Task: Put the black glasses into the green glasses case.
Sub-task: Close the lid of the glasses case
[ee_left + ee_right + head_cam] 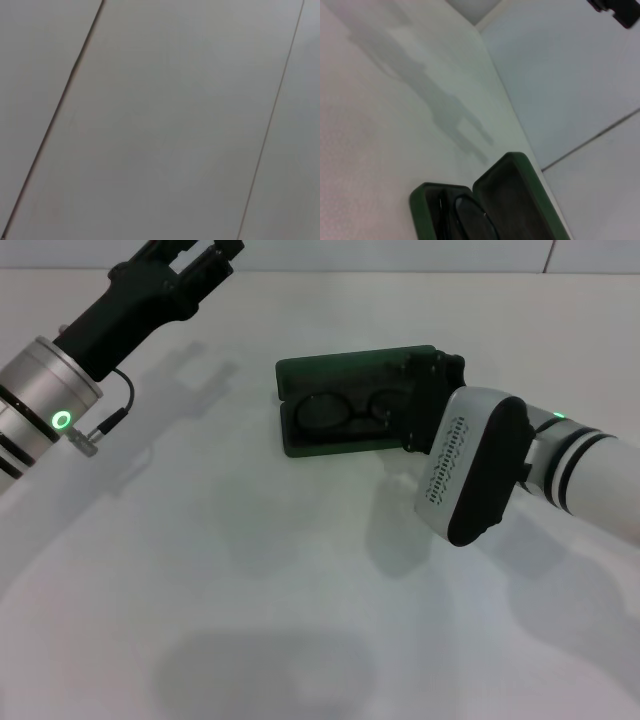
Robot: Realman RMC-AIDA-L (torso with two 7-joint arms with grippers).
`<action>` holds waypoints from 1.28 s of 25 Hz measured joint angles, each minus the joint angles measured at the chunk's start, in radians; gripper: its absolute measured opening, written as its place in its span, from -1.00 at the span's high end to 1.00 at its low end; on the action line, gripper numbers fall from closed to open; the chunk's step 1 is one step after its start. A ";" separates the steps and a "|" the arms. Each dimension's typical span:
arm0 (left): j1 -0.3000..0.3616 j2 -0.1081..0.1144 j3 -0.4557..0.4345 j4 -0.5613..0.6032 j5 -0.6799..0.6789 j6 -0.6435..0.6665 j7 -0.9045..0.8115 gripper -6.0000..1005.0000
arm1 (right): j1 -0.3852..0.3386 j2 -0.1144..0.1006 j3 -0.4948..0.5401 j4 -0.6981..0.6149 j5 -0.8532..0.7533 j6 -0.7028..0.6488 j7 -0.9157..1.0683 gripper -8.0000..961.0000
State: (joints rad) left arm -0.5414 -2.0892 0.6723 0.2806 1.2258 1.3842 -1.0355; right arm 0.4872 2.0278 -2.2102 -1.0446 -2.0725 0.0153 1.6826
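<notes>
While open, green glasses case [340,375] holds black glasses [345,410].

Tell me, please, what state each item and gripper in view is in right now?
green glasses case: open, lid raised, on the table.
black glasses: lying inside the case.
right gripper: at the case's right end; the grip is hidden.
left gripper: raised far left, away from the case.

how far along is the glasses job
Done: the glasses lie inside the open case. In hand: the right claw is at the case's right end. Left: pulling clear; the lid is open. The left claw is raised off to the left.
</notes>
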 joint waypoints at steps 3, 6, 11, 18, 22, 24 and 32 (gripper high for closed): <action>0.003 0.001 0.017 0.000 0.000 -0.005 -0.003 -0.44 | -0.027 -0.001 0.014 -0.033 0.046 -0.039 0.002 0.20; -0.005 0.006 0.050 0.008 0.001 -0.057 -0.028 -0.44 | -0.056 -0.003 0.094 -0.086 0.092 -0.201 0.003 0.20; -0.078 0.029 0.183 0.045 0.017 -0.263 -0.141 -0.44 | -0.078 -0.006 0.371 -0.140 0.221 -0.724 -0.026 0.21; -0.208 0.031 0.318 0.088 0.177 -0.466 -0.276 -0.44 | -0.060 -0.010 0.860 0.051 0.483 -1.382 -0.255 0.21; -0.267 0.016 0.321 0.107 0.329 -0.554 -0.368 -0.44 | -0.027 -0.027 1.132 0.203 0.497 -1.658 -0.311 0.20; -0.286 0.013 0.322 0.118 0.406 -0.584 -0.423 -0.44 | -0.021 -0.043 1.219 0.260 0.497 -1.716 -0.316 0.18; -0.292 0.009 0.322 0.166 0.596 -0.614 -0.575 -0.41 | -0.063 -0.051 1.344 0.309 0.503 -1.758 -0.356 -0.14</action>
State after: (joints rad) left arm -0.8334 -2.0806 0.9947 0.4467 1.8220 0.7698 -1.6100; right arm 0.4239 1.9764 -0.8666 -0.7358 -1.5694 -1.7424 1.3269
